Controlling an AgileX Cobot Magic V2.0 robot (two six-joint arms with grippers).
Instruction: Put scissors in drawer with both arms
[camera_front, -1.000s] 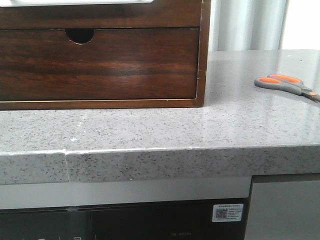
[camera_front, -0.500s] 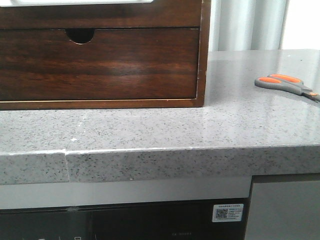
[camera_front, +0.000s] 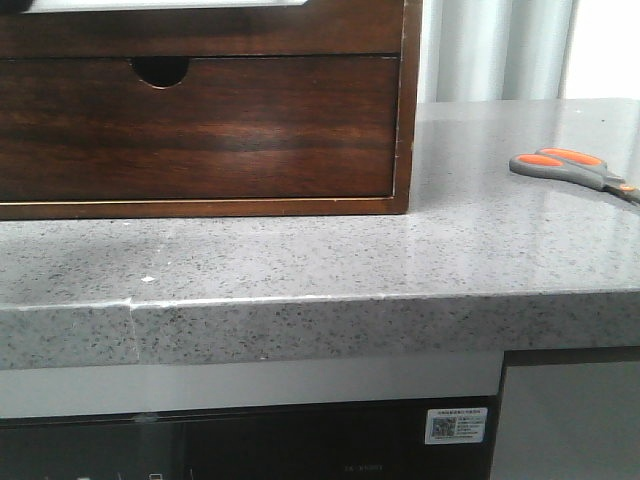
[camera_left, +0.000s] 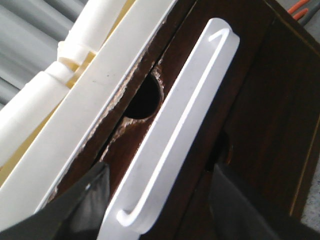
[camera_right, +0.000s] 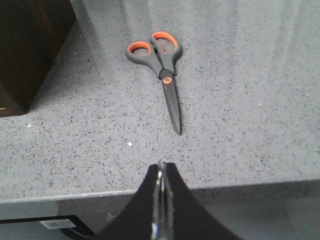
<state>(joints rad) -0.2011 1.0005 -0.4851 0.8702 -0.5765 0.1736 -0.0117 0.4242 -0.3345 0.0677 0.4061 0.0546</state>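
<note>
The scissors (camera_front: 570, 168), with grey handles and orange-lined loops, lie closed on the grey counter at the right; they also show in the right wrist view (camera_right: 162, 65). My right gripper (camera_right: 161, 167) is shut and empty over the counter's front edge, a short way from the blade tips. The drawer's plain dark front (camera_front: 200, 35) is at the top of the wooden cabinet. My left gripper (camera_left: 160, 172) is open, with one finger (camera_left: 85, 200) on each side of a white rounded bar (camera_left: 180, 120) lying against dark wood. Only a bit of my left gripper shows in the front view, at the top left corner.
Below the plain front is a second wooden front with a half-round notch (camera_front: 160, 70), which also shows in the left wrist view (camera_left: 144, 97). The counter's front edge (camera_front: 320, 300) runs across, with a seam at the left. White rails (camera_left: 65, 95) lie beside the cabinet.
The scissors and the cabinet have not moved. A faint shadow has spread over the left part of the counter.
</note>
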